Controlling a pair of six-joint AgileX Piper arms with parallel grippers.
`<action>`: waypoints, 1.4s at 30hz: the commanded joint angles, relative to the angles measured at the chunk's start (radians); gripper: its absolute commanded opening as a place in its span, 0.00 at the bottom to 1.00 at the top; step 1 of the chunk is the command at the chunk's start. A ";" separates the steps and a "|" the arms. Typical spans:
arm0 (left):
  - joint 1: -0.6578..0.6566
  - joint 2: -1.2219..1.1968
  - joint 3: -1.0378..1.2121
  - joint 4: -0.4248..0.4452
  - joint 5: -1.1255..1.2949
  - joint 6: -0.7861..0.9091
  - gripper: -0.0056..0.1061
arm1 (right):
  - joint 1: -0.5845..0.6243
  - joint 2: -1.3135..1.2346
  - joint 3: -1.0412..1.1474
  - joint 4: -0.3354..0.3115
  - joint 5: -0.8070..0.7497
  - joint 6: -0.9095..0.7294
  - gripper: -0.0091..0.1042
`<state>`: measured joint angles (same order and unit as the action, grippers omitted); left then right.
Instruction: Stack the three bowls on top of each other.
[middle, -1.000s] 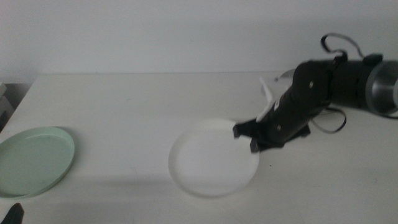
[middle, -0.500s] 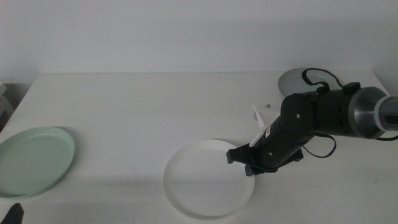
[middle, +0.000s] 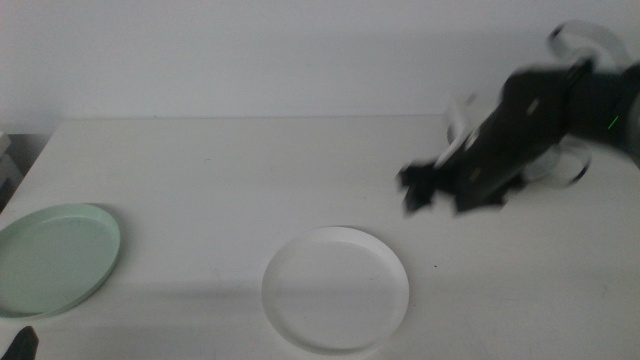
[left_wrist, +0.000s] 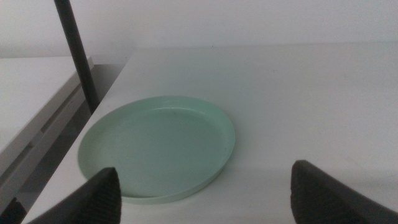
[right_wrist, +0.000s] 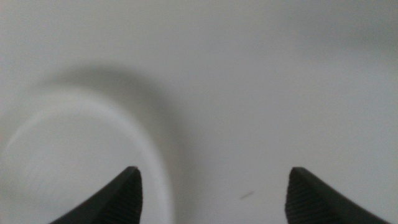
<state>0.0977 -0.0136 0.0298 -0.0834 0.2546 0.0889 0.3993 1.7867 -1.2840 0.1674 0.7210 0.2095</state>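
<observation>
The white bowl (middle: 335, 288) lies flat on the table front of centre, with nothing touching it. My right gripper (middle: 425, 195) hangs blurred above and to the right of it. In the right wrist view this gripper (right_wrist: 211, 202) stands open and empty, with the white bowl (right_wrist: 74, 162) blurred off to one side. The mint green bowl (middle: 55, 258) rests at the table's left edge. My left gripper (left_wrist: 205, 199) waits open just in front of the green bowl (left_wrist: 155, 146). The grey bowl is hidden behind the right arm.
The right arm's dark body and cable loops (middle: 570, 100) fill the back right. A dark post (left_wrist: 74, 50) and a lower shelf (left_wrist: 31, 124) stand beyond the table's left edge. The left gripper's tip (middle: 25, 343) shows at the bottom left corner.
The right gripper set the white bowl down slightly nearer the front, let go of its rim, and rose away to the back right. The green bowl and left arm stayed still.
</observation>
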 joint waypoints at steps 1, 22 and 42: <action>0.001 -0.013 -0.004 -0.006 -0.082 -0.009 0.99 | -0.075 -0.050 -0.111 -0.053 0.059 -0.025 0.63; 0.001 -0.013 -0.004 -0.006 -0.082 -0.009 0.99 | -0.557 0.532 -0.932 -0.074 0.103 -0.221 0.53; 0.001 -0.013 -0.004 -0.006 -0.082 -0.009 0.99 | -0.540 0.600 -0.945 -0.006 0.140 -0.221 0.07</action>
<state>0.0977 -0.0136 0.0298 -0.0834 0.2546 0.0889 -0.1432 2.5007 -2.2157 0.1513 0.8748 -0.0095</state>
